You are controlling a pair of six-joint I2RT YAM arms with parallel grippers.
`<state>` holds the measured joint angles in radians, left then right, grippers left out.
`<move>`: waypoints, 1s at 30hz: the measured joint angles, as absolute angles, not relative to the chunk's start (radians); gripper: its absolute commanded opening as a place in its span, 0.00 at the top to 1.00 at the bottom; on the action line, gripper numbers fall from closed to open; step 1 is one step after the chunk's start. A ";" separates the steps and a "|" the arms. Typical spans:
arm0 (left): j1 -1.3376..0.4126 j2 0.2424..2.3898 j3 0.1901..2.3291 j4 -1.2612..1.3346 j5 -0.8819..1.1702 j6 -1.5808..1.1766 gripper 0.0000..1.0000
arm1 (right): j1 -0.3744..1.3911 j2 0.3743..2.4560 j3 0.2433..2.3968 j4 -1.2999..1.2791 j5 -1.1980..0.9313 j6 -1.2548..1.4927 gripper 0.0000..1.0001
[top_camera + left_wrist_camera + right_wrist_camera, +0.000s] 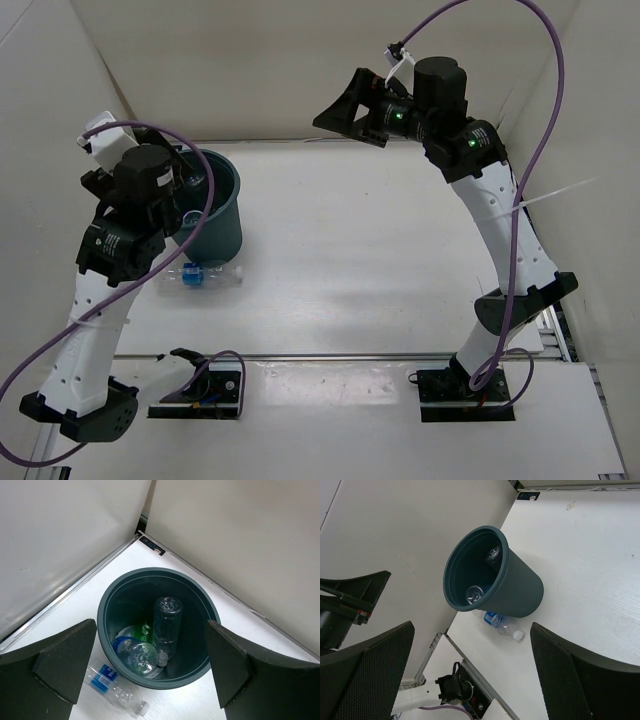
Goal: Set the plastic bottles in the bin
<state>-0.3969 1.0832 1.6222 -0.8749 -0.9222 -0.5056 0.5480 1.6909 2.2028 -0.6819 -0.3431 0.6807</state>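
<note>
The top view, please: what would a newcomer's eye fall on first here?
The dark teal bin stands near the table's far-left corner, several bottles already inside. One blue-labelled bottle lies on the table beside its near side. The left gripper hangs open above the bin.

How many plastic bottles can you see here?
4. One blue-labelled bottle lies on the table beside the bin; inside it are a clear bottle, a second blue-labelled one and a mostly covered green bottle. Others may hide underneath.
</note>
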 measured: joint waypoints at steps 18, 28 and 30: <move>-0.313 0.923 1.626 -1.101 -1.108 -0.992 0.00 | 0.529 1.691 2.203 -0.677 -0.354 0.682 0.00; -0.310 0.960 1.523 -1.298 -1.170 -1.384 0.00 | 0.502 1.690 2.201 -0.676 -0.398 0.694 0.00; -0.310 0.977 1.498 -1.316 -1.170 -1.396 0.00 | 0.491 1.680 2.182 -0.672 -0.402 0.695 0.00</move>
<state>-0.3103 0.9771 1.4982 -1.3159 -1.1698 -1.3964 0.4908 1.6798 2.1822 -0.6724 -0.4023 0.6949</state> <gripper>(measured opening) 0.998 0.998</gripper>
